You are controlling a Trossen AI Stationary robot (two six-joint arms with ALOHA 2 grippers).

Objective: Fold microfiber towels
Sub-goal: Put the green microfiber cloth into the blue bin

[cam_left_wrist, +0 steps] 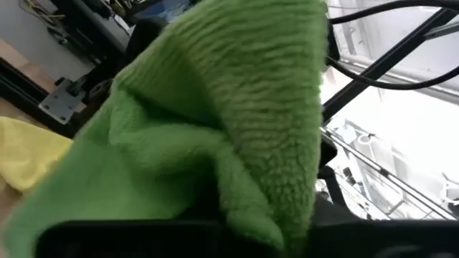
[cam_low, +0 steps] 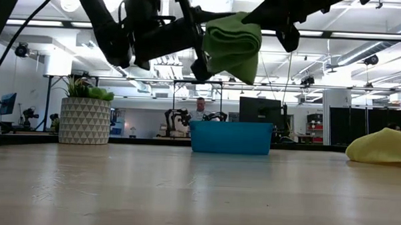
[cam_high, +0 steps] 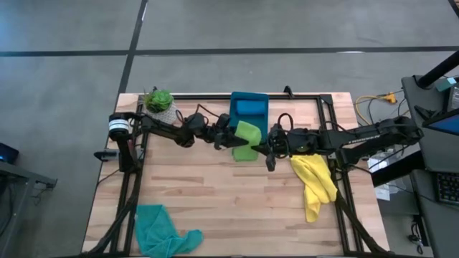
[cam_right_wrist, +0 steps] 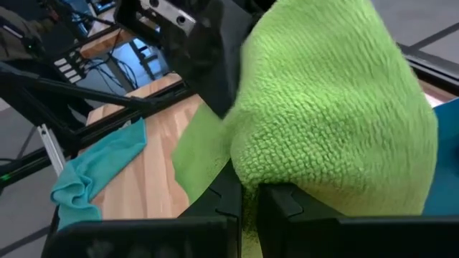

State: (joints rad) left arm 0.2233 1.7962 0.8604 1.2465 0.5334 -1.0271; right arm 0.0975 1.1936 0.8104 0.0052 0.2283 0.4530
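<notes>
We hold the green towel [cam_high: 246,140] aloft near the table's [cam_high: 215,193] far edge, left gripper [cam_high: 231,140] and right gripper [cam_high: 267,150] both clenched on it. Yellow towel [cam_high: 315,183] at the right edge and teal towel [cam_high: 161,229] at the near-left corner lie crumpled, unfolded.

Bare wooden tabletop [cam_high: 215,201] lies open before me; the crumpled yellow cloth [cam_high: 314,185], crumpled teal cloth [cam_high: 161,228] and rigid blue plastic bin [cam_high: 249,107] crowd its edges.

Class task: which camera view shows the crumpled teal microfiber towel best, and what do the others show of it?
The high view: the crumpled teal microfiber towel lies whole at the table's near-left corner. The right wrist view shows it partly; the low and left wrist views miss it.
</notes>
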